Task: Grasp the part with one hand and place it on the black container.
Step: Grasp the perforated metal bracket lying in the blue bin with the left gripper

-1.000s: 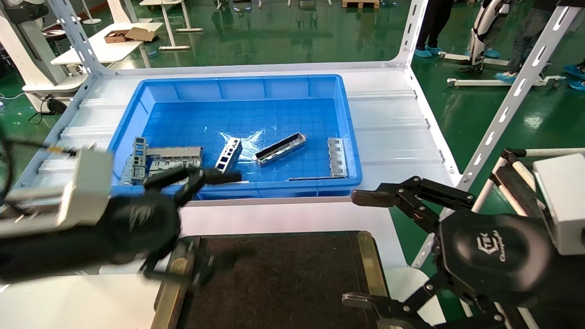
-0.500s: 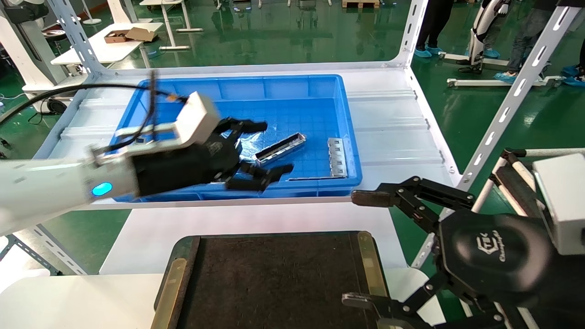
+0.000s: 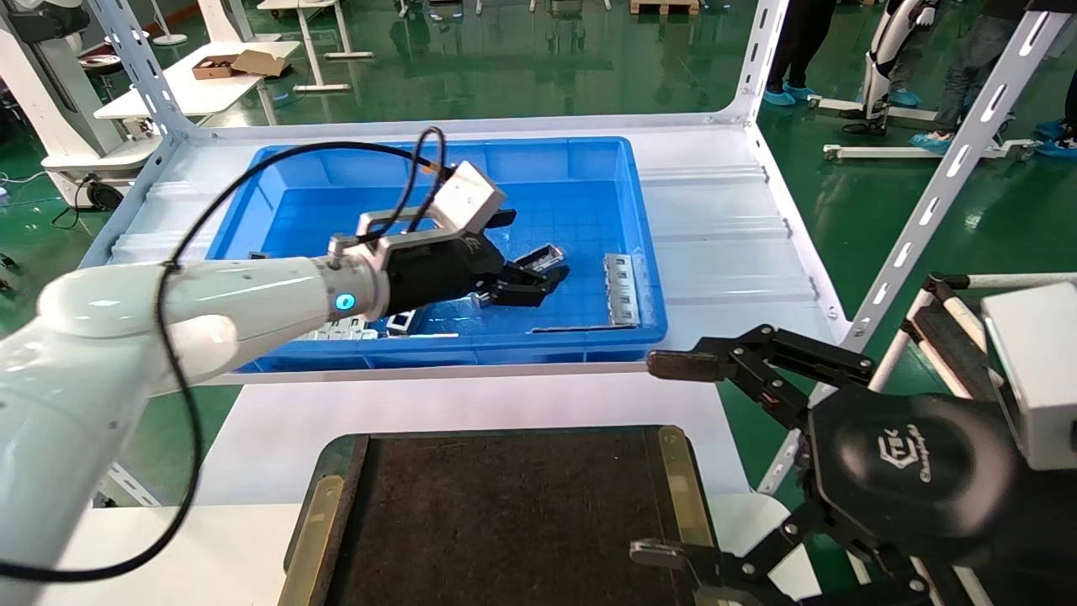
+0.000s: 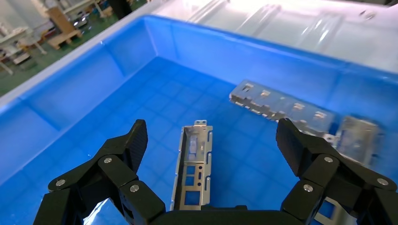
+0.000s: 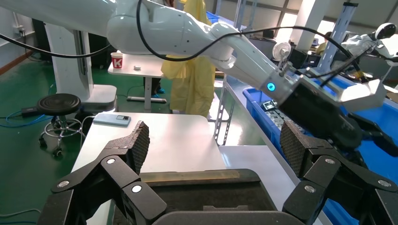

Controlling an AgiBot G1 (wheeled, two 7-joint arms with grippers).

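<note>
Currently the part (image 4: 194,165) lies flat on the floor of the blue bin (image 3: 278,168), trough side up, near the centre of the head frame; only its far end (image 3: 549,252) shows there past the arm. The left gripper (image 4: 210,140) hangs over it with jaws spread wide and nothing held; in the left wrist view one finger stands to each side of the channel, apart from it. Judgement: this straddle is set so the fingers can shut across the narrow width rather than along the length. A slotted grey plate (image 4: 280,107) lies beyond the part toward the bin's right wall, and a ladder-like strip (image 3: 621,289) sits right of centre in the head frame; both are clear of the fingers. The black container (image 3: 505,522) occupies the lower middle of the head frame, bare, with brass-coloured strips along its two sides, close to the robot, probably so that the transfer is short. The right gripper (image 3: 673,459) is parked at lower right, wide open and empty. Its housing carries a white logo, not legible. A white cup (image 5: 116,61) with a red "K" stands on a background table.
</note>
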